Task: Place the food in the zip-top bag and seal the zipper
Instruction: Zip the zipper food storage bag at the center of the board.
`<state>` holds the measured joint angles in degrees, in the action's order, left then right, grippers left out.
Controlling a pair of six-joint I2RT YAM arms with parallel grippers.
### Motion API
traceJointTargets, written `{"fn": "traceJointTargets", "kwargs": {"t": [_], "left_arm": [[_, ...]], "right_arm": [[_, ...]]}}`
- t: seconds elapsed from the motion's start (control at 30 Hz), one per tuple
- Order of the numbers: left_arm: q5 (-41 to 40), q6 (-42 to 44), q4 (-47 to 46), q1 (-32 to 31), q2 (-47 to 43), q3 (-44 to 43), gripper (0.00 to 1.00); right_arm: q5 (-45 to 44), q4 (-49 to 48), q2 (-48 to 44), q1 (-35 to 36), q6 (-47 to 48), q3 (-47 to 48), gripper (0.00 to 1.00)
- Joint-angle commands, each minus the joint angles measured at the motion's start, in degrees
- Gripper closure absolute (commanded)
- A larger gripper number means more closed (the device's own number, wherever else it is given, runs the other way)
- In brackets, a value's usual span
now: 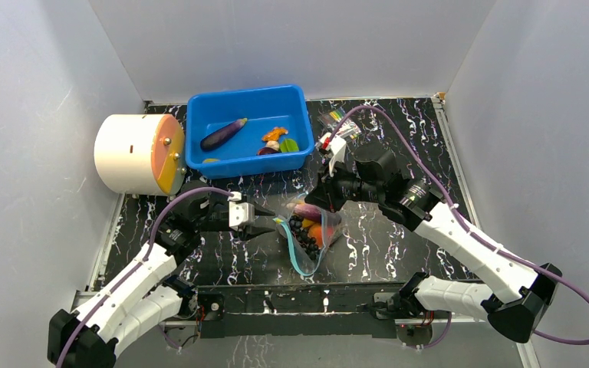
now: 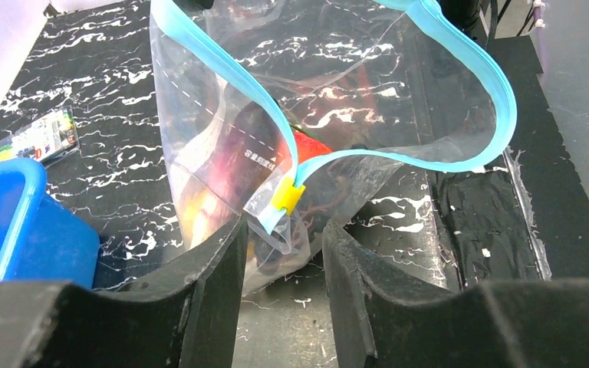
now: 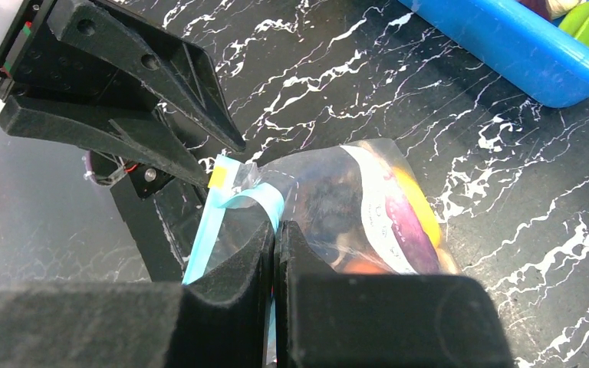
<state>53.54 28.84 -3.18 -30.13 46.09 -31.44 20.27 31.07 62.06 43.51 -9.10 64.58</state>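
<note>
The zip-top bag [image 1: 312, 234] lies mid-table with food [image 1: 309, 224] inside: dark grapes, an orange piece, a purple and a yellow piece [image 3: 399, 222]. Its teal zipper [image 2: 498, 100] gapes in a wide loop. My left gripper [image 2: 284, 241] is open, and the bag's corner with a yellow tab [image 2: 287, 196] lies between its fingertips without being pinched. My right gripper [image 3: 274, 230] is shut on the bag's mouth edge, where the zipper [image 3: 257, 198] runs between its fingers. More food sits in the blue bin [image 1: 199, 107]: an eggplant [image 1: 224, 133], an orange piece [image 1: 274, 134] and a green slice [image 1: 289, 145].
A white cylinder with an orange face [image 1: 134, 153] lies left of the bin. A small clear packet of markers [image 1: 339, 119] sits at the bin's right. Grey walls close in the black marbled table on three sides.
</note>
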Motion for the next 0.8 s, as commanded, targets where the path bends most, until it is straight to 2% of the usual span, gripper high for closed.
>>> {"fn": "traceJointTargets", "kwargs": {"t": [0.0,0.17,0.43,0.63,0.77], "left_arm": [[3.7,1.5,-6.6,-0.2,0.4,1.0,0.61],[5.1,4.2,-5.3,-0.3,2.8,-0.5,0.64],[5.7,3.5,-4.3,-0.2,0.7,-1.0,1.0],[4.3,-1.8,-4.8,-0.3,-1.6,-1.6,1.0],[2.7,-4.8,-5.5,-0.3,-2.2,-1.8,1.0]], "right_arm": [[2.5,-6.1,-1.6,0.2,0.1,0.0,1.0],[3.0,-6.5,-1.8,0.2,-0.1,-0.2,1.0],[0.2,-8.0,-1.6,0.2,1.7,-1.6,1.0],[-3.1,-7.5,1.7,0.2,2.6,-1.3,1.0],[-4.8,-7.2,1.4,0.3,2.4,-0.8,0.91]]}}
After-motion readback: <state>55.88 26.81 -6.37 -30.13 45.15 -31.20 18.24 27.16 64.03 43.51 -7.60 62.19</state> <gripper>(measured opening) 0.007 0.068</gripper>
